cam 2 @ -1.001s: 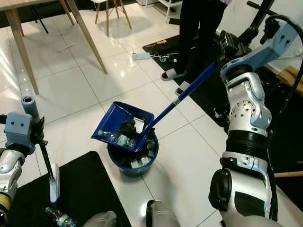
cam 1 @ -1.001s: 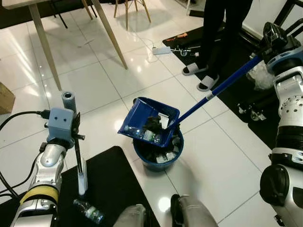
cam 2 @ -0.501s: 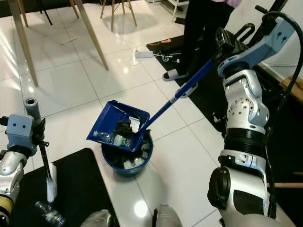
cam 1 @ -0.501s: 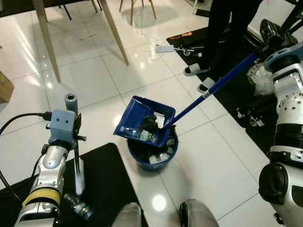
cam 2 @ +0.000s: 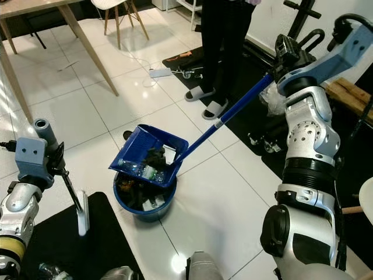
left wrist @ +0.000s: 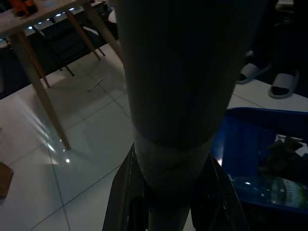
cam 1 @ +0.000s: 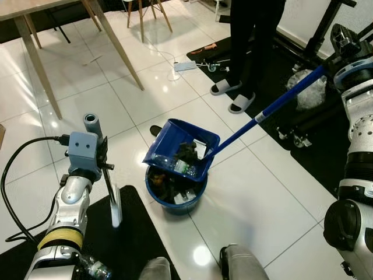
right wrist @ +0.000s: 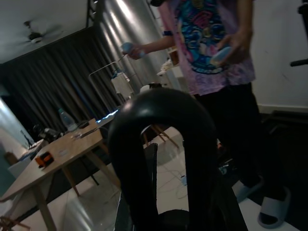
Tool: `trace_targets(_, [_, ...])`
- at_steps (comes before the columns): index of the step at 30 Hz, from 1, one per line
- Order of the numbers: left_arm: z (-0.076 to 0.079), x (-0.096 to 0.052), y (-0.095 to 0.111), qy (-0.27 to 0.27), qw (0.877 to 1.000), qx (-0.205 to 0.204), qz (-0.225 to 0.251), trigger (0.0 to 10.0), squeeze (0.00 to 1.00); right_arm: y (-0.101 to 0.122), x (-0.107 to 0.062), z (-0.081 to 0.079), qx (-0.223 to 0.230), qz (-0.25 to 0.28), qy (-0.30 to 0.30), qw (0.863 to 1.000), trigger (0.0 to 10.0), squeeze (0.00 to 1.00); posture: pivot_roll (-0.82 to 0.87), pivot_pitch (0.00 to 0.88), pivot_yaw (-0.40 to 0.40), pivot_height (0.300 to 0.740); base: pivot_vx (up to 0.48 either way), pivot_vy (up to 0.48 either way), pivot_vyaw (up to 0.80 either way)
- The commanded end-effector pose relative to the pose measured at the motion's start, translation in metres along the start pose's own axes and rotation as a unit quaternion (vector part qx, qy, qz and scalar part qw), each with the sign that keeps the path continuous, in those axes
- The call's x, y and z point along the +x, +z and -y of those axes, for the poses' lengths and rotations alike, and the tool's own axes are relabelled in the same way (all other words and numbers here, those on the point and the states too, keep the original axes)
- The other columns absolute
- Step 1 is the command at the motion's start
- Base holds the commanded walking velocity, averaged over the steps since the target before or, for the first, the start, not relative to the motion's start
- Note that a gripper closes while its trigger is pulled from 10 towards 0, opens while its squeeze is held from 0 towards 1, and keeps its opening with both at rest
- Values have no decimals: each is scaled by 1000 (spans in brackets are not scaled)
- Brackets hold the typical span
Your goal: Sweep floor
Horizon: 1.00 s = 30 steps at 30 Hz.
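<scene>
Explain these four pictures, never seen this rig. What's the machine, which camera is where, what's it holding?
It is a walking humanoid robot with two silver arms, each ending in a two-fingered pincer. The two wide pictures come from a stereo camera in its head, looking down at the white tiled floor.

The right pincer holds the long blue handle of a dustpan, which is tilted over a blue bucket. Both contain dark rubbish and bottles. The left pincer holds a thin dark stick with a white end, pointing down over a black mat; what tool it is I cannot tell.

The two dark pictures come from cameras on the wrists, looking along each pincer. The left one shows the stick close up with the dustpan behind it. The right one shows a black handle loop and a person standing nearby. A wooden table stands further back.
</scene>
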<state>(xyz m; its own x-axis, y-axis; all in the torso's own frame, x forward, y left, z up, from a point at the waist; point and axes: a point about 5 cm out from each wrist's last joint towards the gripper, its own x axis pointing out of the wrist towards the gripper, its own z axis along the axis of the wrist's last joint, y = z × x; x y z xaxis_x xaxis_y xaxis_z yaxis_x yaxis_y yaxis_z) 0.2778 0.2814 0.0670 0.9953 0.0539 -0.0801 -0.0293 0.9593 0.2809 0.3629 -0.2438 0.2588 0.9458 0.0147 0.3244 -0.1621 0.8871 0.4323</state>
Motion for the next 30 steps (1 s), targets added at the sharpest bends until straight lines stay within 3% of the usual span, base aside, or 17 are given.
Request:
trace_targets(1, [0, 0, 2, 5, 1000, 8, 4, 10000, 0, 14, 4, -5, -19, 28, 17, 999, 10000, 0, 31, 0, 9, 740, 0, 0, 0])
trace_targets(10, [1, -1, 0, 14, 1000, 3, 3, 10000, 0, 16, 8, -10, -70, 18, 41, 996, 10000, 0, 26, 0, 5, 740, 0, 0, 0])
trace_targets(18, [0, -1, -1, 40, 999, -3, 0, 10000, 0, 27, 15, -3, -122, 39, 31, 991, 10000, 0, 27, 0, -3, 740, 0, 0, 0])
trace_targets(30, [-1, -2, -3, 77, 997, -23, -7, 10000, 0, 38, 26, -2, -156, 56, 34, 986, 10000, 0, 29, 0, -1, 740, 0, 0, 0])
